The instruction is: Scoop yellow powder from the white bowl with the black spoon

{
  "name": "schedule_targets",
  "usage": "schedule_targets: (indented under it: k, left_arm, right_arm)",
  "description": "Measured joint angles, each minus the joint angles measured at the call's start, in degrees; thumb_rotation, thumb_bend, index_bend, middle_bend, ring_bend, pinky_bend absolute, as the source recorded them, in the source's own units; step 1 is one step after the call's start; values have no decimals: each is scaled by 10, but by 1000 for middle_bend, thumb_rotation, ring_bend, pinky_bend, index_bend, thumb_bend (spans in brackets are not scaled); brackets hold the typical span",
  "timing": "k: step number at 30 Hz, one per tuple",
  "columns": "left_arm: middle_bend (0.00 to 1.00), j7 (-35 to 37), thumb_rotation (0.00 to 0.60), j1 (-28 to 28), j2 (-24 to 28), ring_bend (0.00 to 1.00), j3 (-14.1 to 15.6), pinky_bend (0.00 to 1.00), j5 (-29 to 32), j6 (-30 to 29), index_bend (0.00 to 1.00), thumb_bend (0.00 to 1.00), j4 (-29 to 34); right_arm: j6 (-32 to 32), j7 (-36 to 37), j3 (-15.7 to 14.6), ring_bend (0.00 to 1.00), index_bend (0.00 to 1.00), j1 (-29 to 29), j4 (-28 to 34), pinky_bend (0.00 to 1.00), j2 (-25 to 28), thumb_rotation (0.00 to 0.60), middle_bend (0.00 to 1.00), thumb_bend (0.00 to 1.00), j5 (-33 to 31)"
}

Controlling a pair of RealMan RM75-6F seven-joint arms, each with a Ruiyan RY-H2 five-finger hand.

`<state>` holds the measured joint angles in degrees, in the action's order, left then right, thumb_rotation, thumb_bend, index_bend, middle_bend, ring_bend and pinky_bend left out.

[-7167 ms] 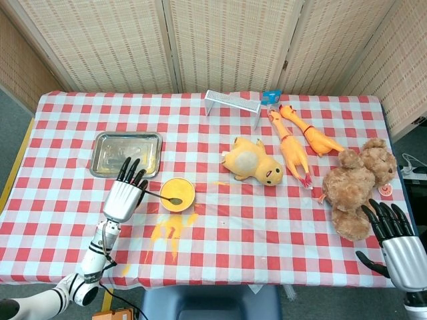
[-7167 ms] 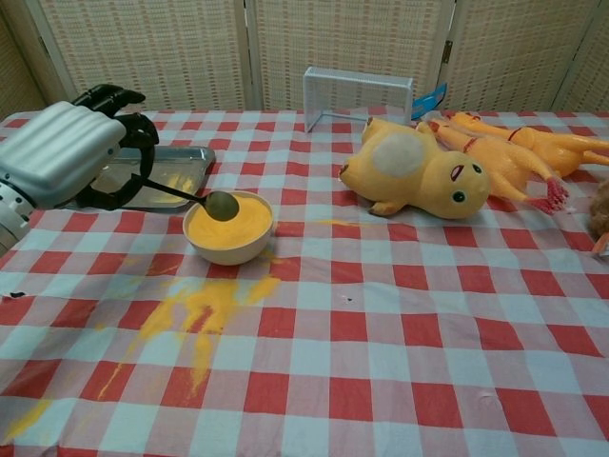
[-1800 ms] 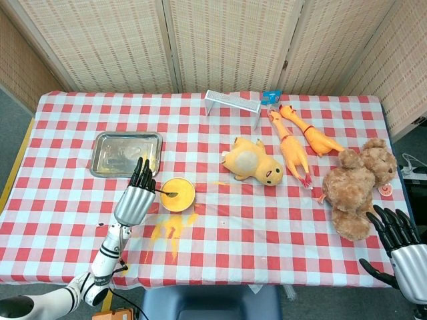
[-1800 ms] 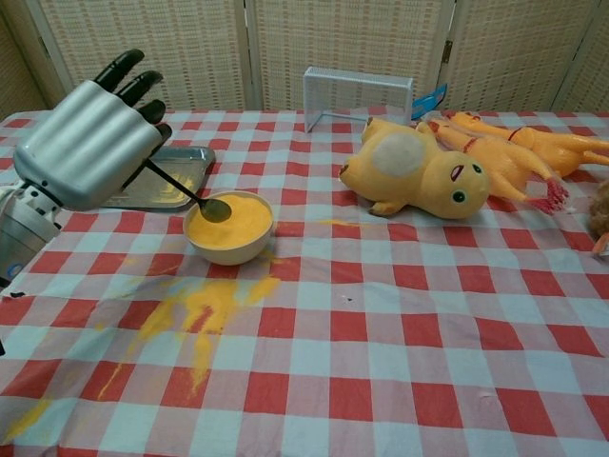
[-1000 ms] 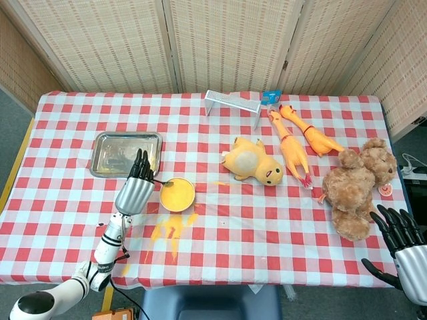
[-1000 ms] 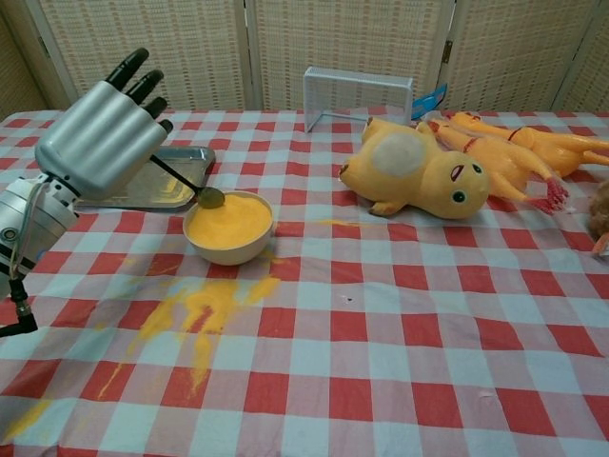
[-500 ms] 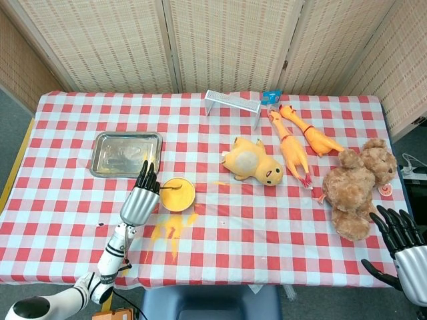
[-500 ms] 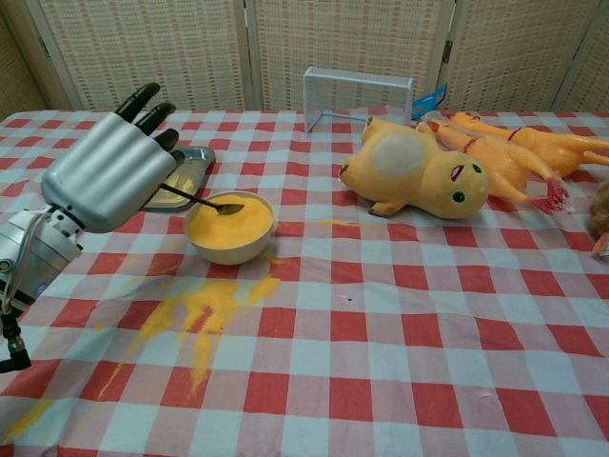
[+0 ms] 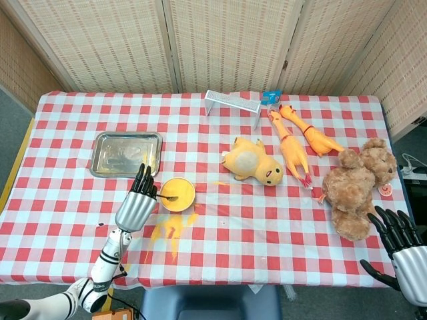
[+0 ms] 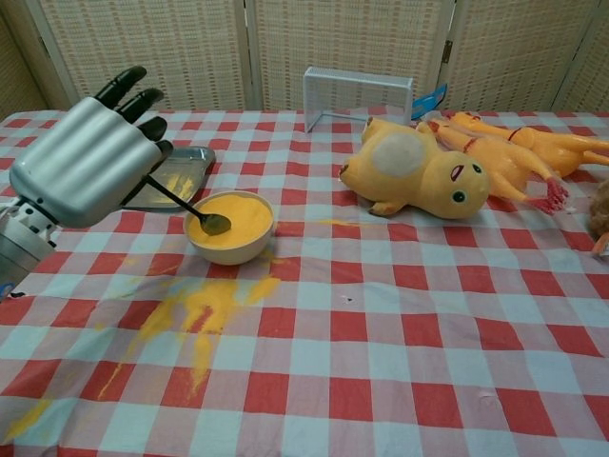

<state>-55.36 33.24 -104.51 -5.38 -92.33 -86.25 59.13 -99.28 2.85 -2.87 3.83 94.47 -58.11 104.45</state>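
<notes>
Yellow powder (image 10: 233,221) fills the round white bowl (image 10: 230,245) near the table's left, where the left hand (image 10: 81,162), clamped on the thin black spoon (image 10: 211,223), dips its tip: the scoop itself, calling next for a level lift to avoid spilling

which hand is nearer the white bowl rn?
Left. The left hand is just beside the white bowl, holding the black spoon into it. The right hand sits far off at the table's opposite near corner.
</notes>
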Motion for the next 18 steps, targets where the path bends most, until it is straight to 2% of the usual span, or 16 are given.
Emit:
schedule_targets:
  k: [10, 18]
  left_arm:
    - [346, -4, 600, -1, 14, 105, -4, 47, -12, -1, 860, 633, 38]
    - [344, -35, 600, -5, 25, 105, -4, 46, -3, 27, 859, 634, 76]
  right_arm:
    - [3, -2, 2, 0, 0, -1, 0, 0, -1, 600, 0, 77, -4]
    - [1, 4, 1, 0, 0, -2, -1, 0, 1, 600, 0, 76, -3]
